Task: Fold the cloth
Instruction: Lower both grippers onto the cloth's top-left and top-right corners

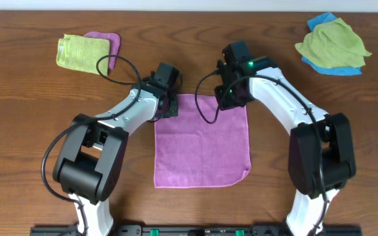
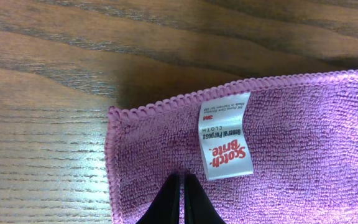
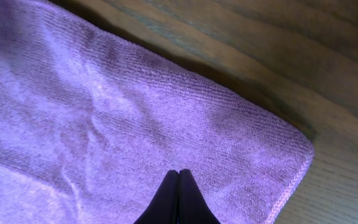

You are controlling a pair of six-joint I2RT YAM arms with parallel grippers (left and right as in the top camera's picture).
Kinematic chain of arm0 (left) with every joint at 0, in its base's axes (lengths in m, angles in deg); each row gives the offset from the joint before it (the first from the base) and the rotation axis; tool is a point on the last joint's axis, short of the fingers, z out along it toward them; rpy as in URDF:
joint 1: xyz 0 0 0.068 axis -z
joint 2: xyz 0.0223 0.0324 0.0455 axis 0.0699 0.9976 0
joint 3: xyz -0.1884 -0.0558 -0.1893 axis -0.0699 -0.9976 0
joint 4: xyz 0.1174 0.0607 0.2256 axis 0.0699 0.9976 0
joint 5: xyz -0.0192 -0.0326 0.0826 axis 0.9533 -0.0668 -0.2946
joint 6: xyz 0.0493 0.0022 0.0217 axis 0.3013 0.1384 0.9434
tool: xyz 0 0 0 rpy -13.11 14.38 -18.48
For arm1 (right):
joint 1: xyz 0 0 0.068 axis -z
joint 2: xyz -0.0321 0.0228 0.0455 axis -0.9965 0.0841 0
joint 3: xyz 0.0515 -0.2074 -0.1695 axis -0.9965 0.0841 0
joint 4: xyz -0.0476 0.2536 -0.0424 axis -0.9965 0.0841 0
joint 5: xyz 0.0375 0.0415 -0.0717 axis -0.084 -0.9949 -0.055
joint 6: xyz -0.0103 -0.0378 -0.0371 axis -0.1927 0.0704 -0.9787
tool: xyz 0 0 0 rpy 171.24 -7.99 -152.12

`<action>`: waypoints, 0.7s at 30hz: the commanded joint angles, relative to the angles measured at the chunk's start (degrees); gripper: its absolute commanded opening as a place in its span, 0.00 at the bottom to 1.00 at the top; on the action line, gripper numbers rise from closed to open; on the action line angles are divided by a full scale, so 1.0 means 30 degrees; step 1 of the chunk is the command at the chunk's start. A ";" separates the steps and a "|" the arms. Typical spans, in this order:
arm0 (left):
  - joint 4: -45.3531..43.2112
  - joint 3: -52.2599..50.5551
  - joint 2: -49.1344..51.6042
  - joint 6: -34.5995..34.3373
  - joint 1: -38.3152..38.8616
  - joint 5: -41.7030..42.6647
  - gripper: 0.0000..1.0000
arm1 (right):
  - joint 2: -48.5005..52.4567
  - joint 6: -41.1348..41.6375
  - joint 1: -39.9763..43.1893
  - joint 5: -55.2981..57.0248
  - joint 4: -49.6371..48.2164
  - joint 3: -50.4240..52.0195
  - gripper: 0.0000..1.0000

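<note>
The cloth [image 1: 202, 144] lies flat and spread out mid-surface [image 1: 31, 131], roughly square with no real long axis, its edges parallel to the surface edges. Both arms are at its far edge: the left arm [image 1: 120, 115] at the far-left corner, the right arm [image 1: 277, 98] near the far-right corner, one corner each and neither nearer than the other. In the left wrist view the left jaws are pressed together, tips on the purple pile [image 2: 303, 143] just inside the corner hem, with the white label [image 2: 224, 134] just to their right. In the right wrist view the right jaws are likewise closed to a point above the fabric [image 3: 104, 112], a little in from the far-right corner, and faint creases run toward the tips. That reads as only the left pinching the cloth, though the fabric between the tips is hidden. The near edge is free, well apart from both jaws, straight back toward the arm bases. The coming move likely turns on this: the right jaws are still above the cloth, so it should stay flat while they move to the far-right corner. The lime-green cloth [image 1: 81, 52] at far left and the green-on-blue pile [image 1: 333, 42] at far right sit well apart and are not involved.
</note>
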 commanded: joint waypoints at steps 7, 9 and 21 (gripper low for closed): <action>0.0168 -0.0058 0.0576 0.0066 -0.0058 0.0342 0.06 | -0.0364 0.0204 0.1355 0.0211 -0.0969 0.1945 0.01; 0.0175 -0.0058 0.0576 0.0073 -0.0058 0.0342 0.06 | -0.0364 0.0204 0.1355 0.0284 -0.1224 0.1953 0.01; 0.0146 -0.0058 0.0576 0.0080 -0.0058 0.0342 0.06 | -0.0364 0.0211 0.1355 0.0546 -0.2499 0.3300 0.01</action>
